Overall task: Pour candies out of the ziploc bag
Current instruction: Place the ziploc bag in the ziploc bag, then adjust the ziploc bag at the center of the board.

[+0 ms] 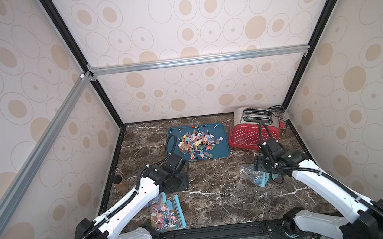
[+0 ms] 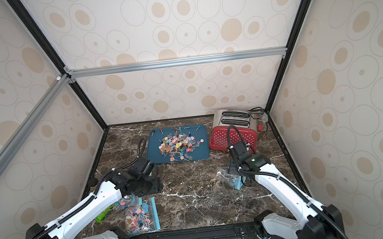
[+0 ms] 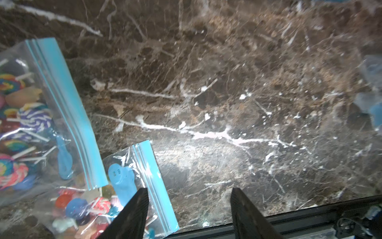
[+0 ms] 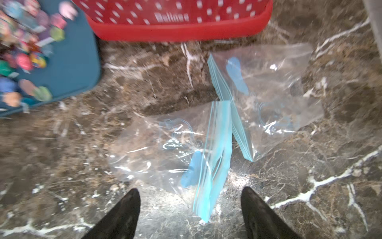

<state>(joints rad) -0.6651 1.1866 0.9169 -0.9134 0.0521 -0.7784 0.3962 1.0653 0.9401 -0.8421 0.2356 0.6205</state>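
Two crumpled clear bags (image 4: 165, 144), veined marble (image 4: 310, 175)

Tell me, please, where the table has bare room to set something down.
The widest bare patch of table is bordered by the blue tray behind, the candy-filled bags on the left and the empty bags on the right. The stretch in front of the empty bags is free too. The back right is crowded: tray beside toaster.

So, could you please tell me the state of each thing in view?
Teal plastic tray: holding a pile of colourful lollipop candies.
Candy-filled clear ziploc bags: lying flat, not emptied.
Empty clear ziploc bags: crumpled, lying down.
Red dotted toaster: upright.
Left tool: open, holding nothing.
Right tool: open, holding nothing.
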